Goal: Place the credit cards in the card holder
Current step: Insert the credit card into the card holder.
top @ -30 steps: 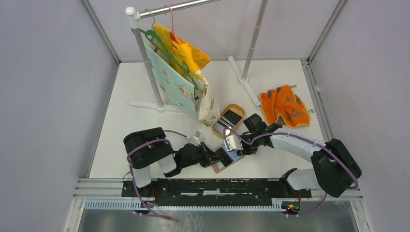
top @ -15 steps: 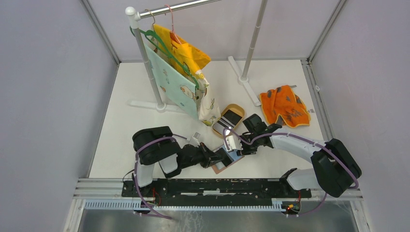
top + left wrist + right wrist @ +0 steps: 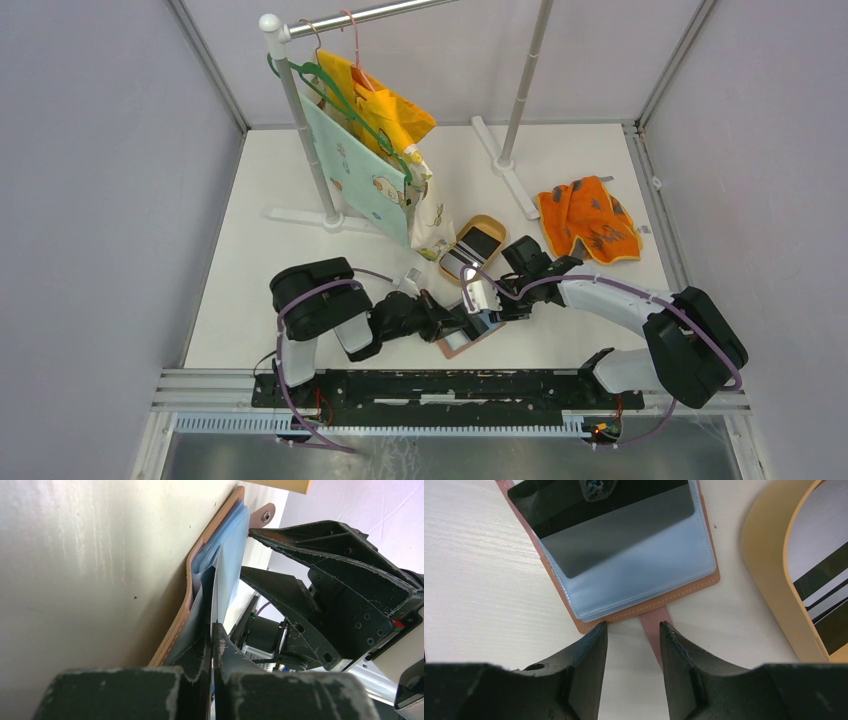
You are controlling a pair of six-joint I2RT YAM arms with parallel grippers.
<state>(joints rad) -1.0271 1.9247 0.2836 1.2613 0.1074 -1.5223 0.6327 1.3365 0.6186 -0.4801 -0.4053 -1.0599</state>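
The reddish-brown card holder (image 3: 659,597) lies open on the table with its grey-blue pockets up. A dark credit card (image 3: 594,525) is partly inside a pocket. My left gripper (image 3: 213,630) is shut on the card's near edge, and the card shows edge-on (image 3: 216,590) beside the holder's rim (image 3: 197,570). My right gripper (image 3: 633,627) is open, its fingertips down at the holder's near edge on either side of the strap tab (image 3: 654,635). From above, both grippers meet over the holder (image 3: 455,345). More striped credit cards (image 3: 819,580) lie in the tan dish.
The tan oval dish (image 3: 492,222) sits just behind the holder, close to my right wrist. An orange patterned cloth (image 3: 588,220) lies at the back right. A clothes rack (image 3: 300,120) with hanging fabric stands at the back left, its feet on the table.
My left arm's elbow has swung to the right and its wrist has shifted a little at the holder. The right arm has not moved.
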